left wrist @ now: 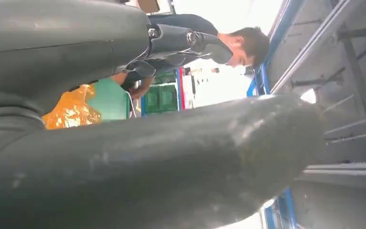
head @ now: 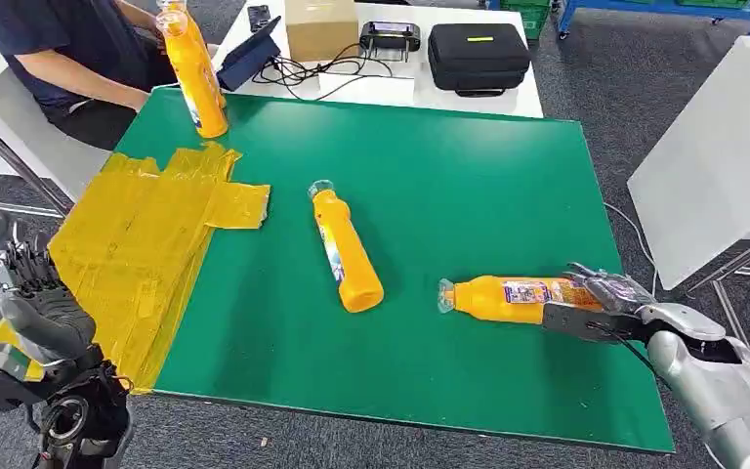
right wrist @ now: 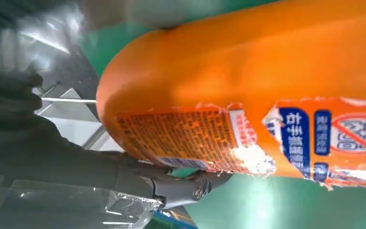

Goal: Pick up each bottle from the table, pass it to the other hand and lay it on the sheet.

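Observation:
An orange bottle (head: pixel 508 298) lies on its side on the green table (head: pixel 469 176) at the front right, cap pointing left. My right hand (head: pixel 601 298) grips its base end; up close its label (right wrist: pixel 186 138) faces the camera and dark fingers (right wrist: pixel 181 186) curl around the bottle (right wrist: pixel 267 62). A second orange bottle (head: pixel 347 249) lies free in the table's middle. Two more bottles stand at the far left edge. The yellow sheet (head: pixel 137 234) covers the table's left side. My left hand (head: pixel 34 293) hangs off the front left corner, fingers (left wrist: pixel 190 43) apart and empty.
A person (head: pixel 68 49) sits at the far left by the standing bottles. Behind the green table a white table (head: pixel 391 88) carries a black case (head: pixel 477 54), a cardboard box (head: pixel 320 27) and cables. A white board (head: pixel 713 166) leans at the right.

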`<act>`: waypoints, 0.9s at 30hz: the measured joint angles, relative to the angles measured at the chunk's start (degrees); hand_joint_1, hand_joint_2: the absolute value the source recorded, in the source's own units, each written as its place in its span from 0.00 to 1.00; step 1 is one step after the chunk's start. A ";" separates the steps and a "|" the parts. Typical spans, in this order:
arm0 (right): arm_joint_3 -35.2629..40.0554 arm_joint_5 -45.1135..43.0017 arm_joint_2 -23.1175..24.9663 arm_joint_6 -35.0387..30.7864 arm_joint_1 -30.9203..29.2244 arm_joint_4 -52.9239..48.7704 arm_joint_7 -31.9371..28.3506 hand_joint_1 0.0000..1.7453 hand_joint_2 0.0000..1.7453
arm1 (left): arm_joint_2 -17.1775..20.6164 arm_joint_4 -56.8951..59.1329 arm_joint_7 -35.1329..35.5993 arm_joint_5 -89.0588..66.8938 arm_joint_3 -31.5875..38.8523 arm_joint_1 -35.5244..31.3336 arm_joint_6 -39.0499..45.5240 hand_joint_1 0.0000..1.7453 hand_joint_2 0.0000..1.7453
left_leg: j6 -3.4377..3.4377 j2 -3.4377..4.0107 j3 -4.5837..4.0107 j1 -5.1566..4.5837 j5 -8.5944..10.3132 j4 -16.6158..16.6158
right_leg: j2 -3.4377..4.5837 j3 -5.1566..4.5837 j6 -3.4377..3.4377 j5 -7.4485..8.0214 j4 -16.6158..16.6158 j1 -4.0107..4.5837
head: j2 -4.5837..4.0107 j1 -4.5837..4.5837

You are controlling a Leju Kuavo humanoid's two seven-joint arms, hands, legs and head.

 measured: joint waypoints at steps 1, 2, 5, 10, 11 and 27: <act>0.38 0.02 0.20 -0.40 -0.38 0.66 -0.07 1.00 1.00 | 0.00 0.09 0.00 0.04 0.02 -0.11 0.20 0.00 0.00 | 0.00 0.02 0.05 0.01 0.00 0.00 | 0.02 0.05 0.00 0.00 0.00 0.01 | -0.02 0.02; 0.68 0.09 0.50 -0.97 -0.69 1.49 -0.07 1.00 1.00 | 0.00 0.18 0.00 0.07 0.04 -0.17 0.31 0.00 0.00 | 0.00 0.05 0.09 0.02 -0.01 -0.01 | 0.05 0.11 0.00 0.00 0.00 0.01 | -0.02 0.02; 1.62 0.39 1.81 -2.32 -1.93 3.74 0.08 1.00 1.00 | 0.00 0.33 0.00 0.07 0.11 -0.26 0.50 0.00 0.00 | -0.07 0.22 0.30 0.02 -0.09 -0.02 | 0.22 0.22 -0.01 -0.01 -0.01 0.01 | -0.02 0.02; 1.86 1.38 4.57 -4.55 -2.81 6.19 1.75 1.00 1.00 | 0.00 0.33 -0.02 -0.18 0.04 0.11 1.33 0.00 0.00 | -0.13 0.59 0.73 0.02 -0.21 -0.04 | 0.67 0.47 -0.05 0.02 -0.03 0.01 | -0.02 0.02; 1.86 1.46 4.90 -4.81 -2.93 6.58 1.90 1.00 1.00 | 0.00 0.33 -0.02 -0.18 0.00 0.21 1.44 0.00 0.00 | -0.13 0.64 0.79 0.02 -0.21 -0.04 | 0.74 0.51 -0.06 0.03 -0.04 0.01 | -0.02 0.02; 1.77 2.10 6.40 -6.69 -3.72 9.14 1.99 1.00 1.00 | -0.17 0.35 -0.02 -0.17 -0.09 0.71 1.42 0.00 0.00 | -0.13 0.76 1.14 0.05 -0.20 -0.04 | 0.83 0.78 -0.16 0.14 -0.04 0.02 | -0.02 0.05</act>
